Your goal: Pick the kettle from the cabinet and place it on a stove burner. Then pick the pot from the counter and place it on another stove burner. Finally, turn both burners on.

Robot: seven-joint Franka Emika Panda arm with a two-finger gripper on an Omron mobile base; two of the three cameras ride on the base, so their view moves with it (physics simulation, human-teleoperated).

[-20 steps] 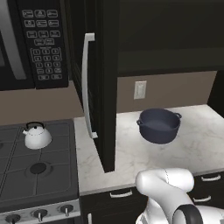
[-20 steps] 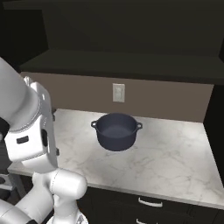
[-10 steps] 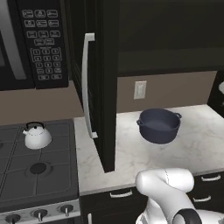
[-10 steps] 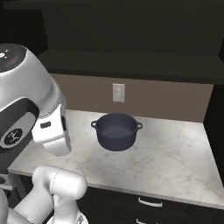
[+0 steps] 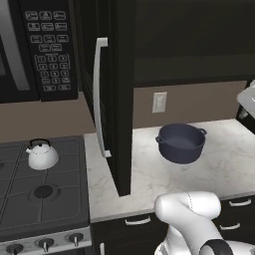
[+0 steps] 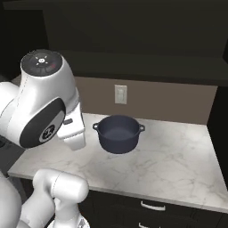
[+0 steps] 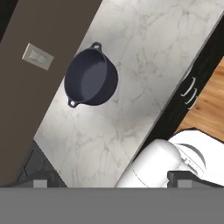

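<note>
The white-silver kettle (image 5: 42, 154) stands on a rear stove burner of the black cooktop (image 5: 30, 209). Another burner (image 5: 44, 191) lies bare in front of it. The dark blue-grey pot (image 5: 181, 143) (image 6: 119, 132) sits upright on the marbled counter (image 5: 149, 174), below a wall outlet. In the hand view my gripper (image 7: 111, 180) looks down from high above the counter, and the pot (image 7: 91, 80) lies well ahead of the fingertips (image 7: 41, 180). The jaws stand wide apart with nothing between them. The cabinet door (image 5: 113, 94) hangs open between stove and pot.
The open door's edge juts out over the counter, with its silver handle (image 5: 98, 94) facing the stove. A black microwave (image 5: 35, 47) hangs above the cooktop. Silver knobs (image 5: 46, 244) line the stove front. My arm's big joint (image 6: 44, 100) rises left of the pot. Wood floor (image 7: 208, 109) lies beyond the counter edge.
My arm has swung rightward towards the pot side; its large joint has come further into the right base view. Kettle and pot have stayed put. The jaws remain wide.
</note>
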